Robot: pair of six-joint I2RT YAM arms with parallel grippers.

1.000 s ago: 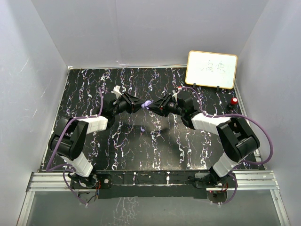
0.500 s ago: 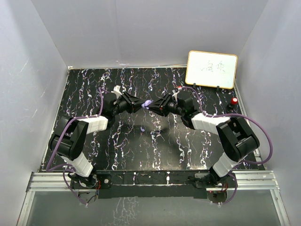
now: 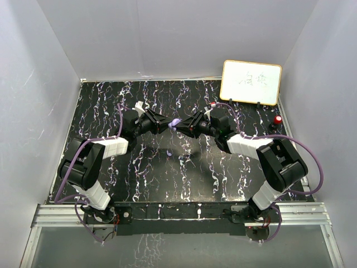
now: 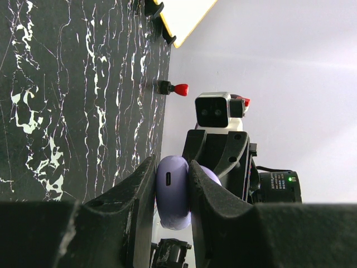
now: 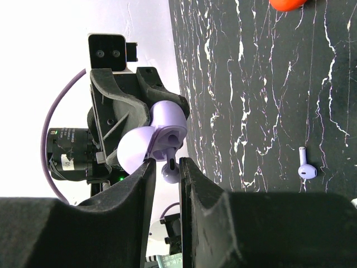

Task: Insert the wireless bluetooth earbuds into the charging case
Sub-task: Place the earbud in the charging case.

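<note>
left fingers (image 4: 146,181) clamp the case (image 4: 172,192) | right fingers (image 5: 192,176) pinch an earbud (image 5: 170,171) at its mouth | barely moved (not seated yet)

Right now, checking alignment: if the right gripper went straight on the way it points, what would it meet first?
The open purple charging case held in the left gripper. The purple earbud pinched by the right gripper would likely touch it first; depth is hard to judge.

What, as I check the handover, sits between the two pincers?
The open rounded lilac plastic charging case, in the left pincer, and a small lilac earbud pinched by the right pincer beside its opening; clearest in the right wrist view.
</note>
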